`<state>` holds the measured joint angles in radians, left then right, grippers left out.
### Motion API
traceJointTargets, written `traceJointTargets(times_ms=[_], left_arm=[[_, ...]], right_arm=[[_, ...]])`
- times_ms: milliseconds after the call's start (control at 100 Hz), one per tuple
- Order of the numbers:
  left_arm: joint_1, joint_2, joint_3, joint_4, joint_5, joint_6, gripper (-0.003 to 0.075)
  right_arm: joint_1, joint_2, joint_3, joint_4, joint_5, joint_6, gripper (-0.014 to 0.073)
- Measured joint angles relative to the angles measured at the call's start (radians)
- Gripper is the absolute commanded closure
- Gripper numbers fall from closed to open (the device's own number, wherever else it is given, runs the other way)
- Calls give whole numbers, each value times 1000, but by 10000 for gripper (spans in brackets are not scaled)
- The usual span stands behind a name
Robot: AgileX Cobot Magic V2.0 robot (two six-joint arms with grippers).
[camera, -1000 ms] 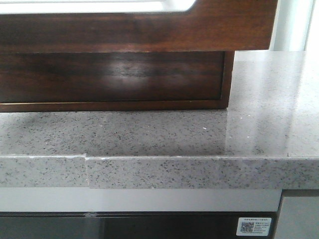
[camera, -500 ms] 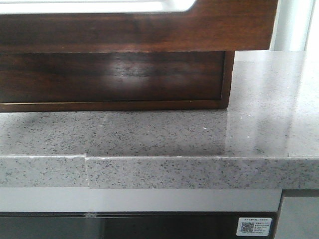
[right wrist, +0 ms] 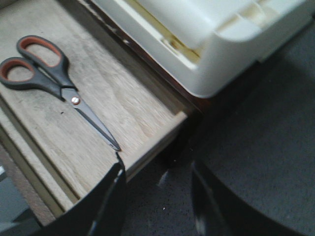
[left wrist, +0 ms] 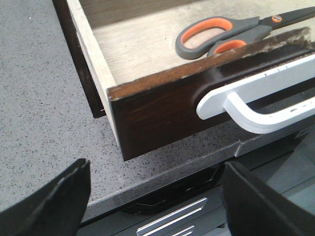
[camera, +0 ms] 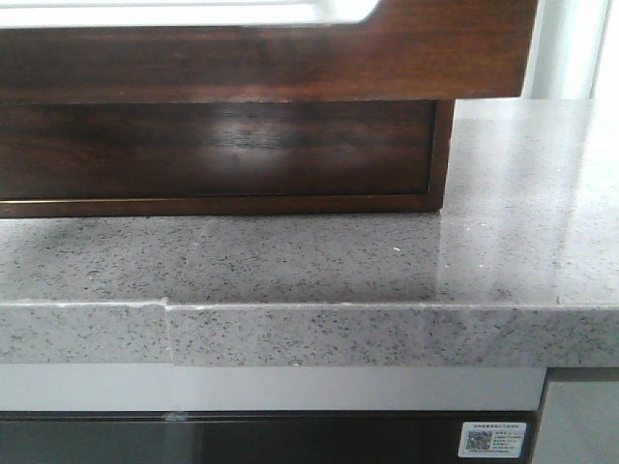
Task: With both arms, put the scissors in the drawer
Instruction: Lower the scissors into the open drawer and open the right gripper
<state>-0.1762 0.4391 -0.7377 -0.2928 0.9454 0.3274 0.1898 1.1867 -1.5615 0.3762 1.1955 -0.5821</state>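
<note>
The dark reddish-brown drawer [camera: 435, 48] stands pulled out over the counter, its pale cut-out [camera: 193, 12] at the top edge. In the left wrist view its front [left wrist: 162, 113] carries a white handle [left wrist: 256, 105]. The scissors [left wrist: 216, 34], grey with orange-lined loops, lie flat on the drawer's pale wood floor; they also show in the right wrist view [right wrist: 54, 78]. My left gripper [left wrist: 157, 196] is open and empty, in front of and below the drawer's corner. My right gripper [right wrist: 157, 169] is open and empty beside the drawer's side wall [right wrist: 152, 142], past the blade tip.
A grey speckled stone counter [camera: 387, 261] bears the cabinet; a second dark wood panel [camera: 222, 145] sits under the open drawer. A white moulded object [right wrist: 206, 39] lies above the drawer. Below the counter edge is a dark appliance front with a QR sticker [camera: 491, 440].
</note>
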Motion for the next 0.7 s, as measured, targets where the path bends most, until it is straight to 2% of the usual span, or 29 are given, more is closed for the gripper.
traceJointTargets(times_ms=[150, 270, 470, 700], left_arm=[[0, 0, 0, 0, 0, 0, 209], [0, 0, 0, 0, 0, 0, 209], [0, 0, 0, 0, 0, 0, 209], [0, 0, 0, 0, -2, 0, 209]], right_arm=[[-189, -148, 259, 99, -141, 5, 319], [-264, -262, 449, 137, -249, 5, 319], [-286, -445, 713, 169, -375, 5, 320], [-286, -581, 834, 169, -421, 5, 321]])
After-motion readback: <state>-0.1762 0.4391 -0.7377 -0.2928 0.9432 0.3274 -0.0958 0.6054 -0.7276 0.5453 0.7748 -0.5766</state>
